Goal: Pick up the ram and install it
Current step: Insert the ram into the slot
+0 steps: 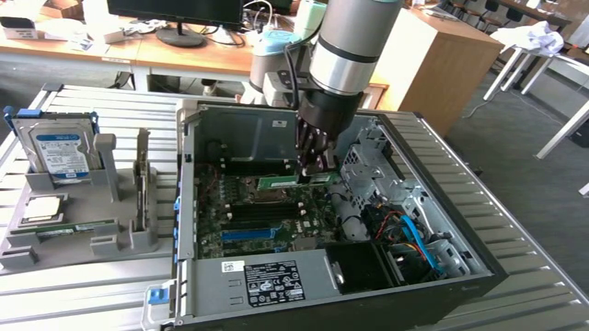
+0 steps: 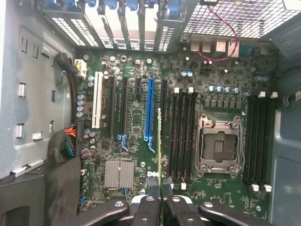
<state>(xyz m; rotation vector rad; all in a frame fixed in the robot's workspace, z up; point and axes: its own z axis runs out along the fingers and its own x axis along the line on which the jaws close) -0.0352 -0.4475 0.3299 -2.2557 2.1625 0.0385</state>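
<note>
The ram [image 1: 278, 182] is a thin green stick held level inside the open computer case [image 1: 478, 269], just above the motherboard [image 1: 239, 227]. My gripper [image 1: 311, 169] reaches down into the case and is shut on the ram. In the wrist view the ram [image 2: 160, 146] shows edge-on as a narrow green line running out from between the dark fingers [image 2: 149, 207]. There it hangs over the board between the blue card slot [image 2: 150, 110] and a bank of black memory slots [image 2: 183, 136]. A second green stick [image 1: 65, 229] lies in the grey holder [image 1: 120, 241] at the exterior view's left.
The grey holder also carries a blue-labelled hard drive [image 1: 63, 153] and a square silver processor [image 1: 43, 208]. An empty processor socket [image 2: 218, 146] sits between two banks of memory slots. A drive cage [image 1: 368, 165], cables [image 1: 410, 234] and the power supply [image 1: 267, 279] crowd the case.
</note>
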